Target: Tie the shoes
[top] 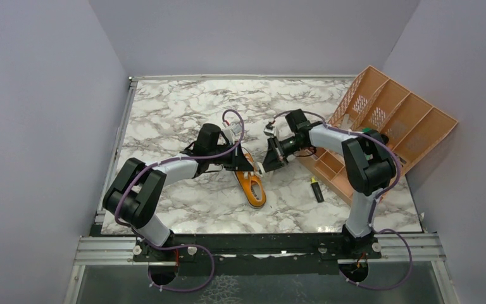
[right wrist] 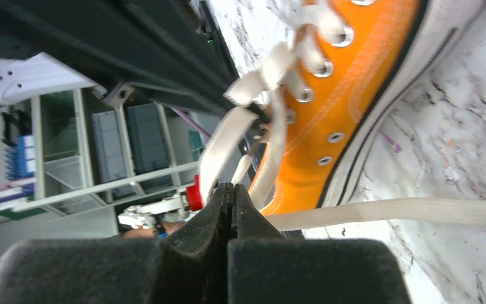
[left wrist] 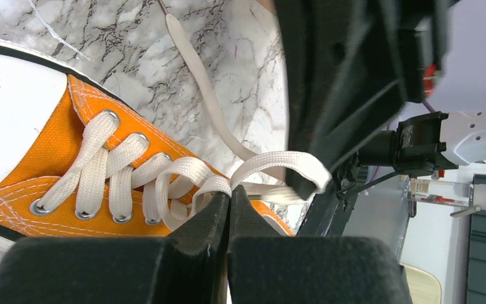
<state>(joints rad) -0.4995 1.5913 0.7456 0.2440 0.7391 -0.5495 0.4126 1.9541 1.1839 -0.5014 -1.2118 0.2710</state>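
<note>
Your left claw [left wrist: 229,201] and right claw [right wrist: 228,194] are each clenched on a strand of the white laces [left wrist: 188,171]. The orange sneaker [top: 254,189] lies just beneath them. Loops of lace already show, so I judge the bow is being pulled tight.

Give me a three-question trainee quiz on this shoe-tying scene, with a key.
1. True or false: the left pincer is shut on a flat white lace of the orange canvas sneaker.
2. The yellow marker pen lies: A) on the marble tabletop, beside the peach plastic rack; B) inside the sneaker; C) under the sneaker.
3. Fill in: the number of shoes in view is ____.
Key: 1 true; 2 A; 3 one.
</note>
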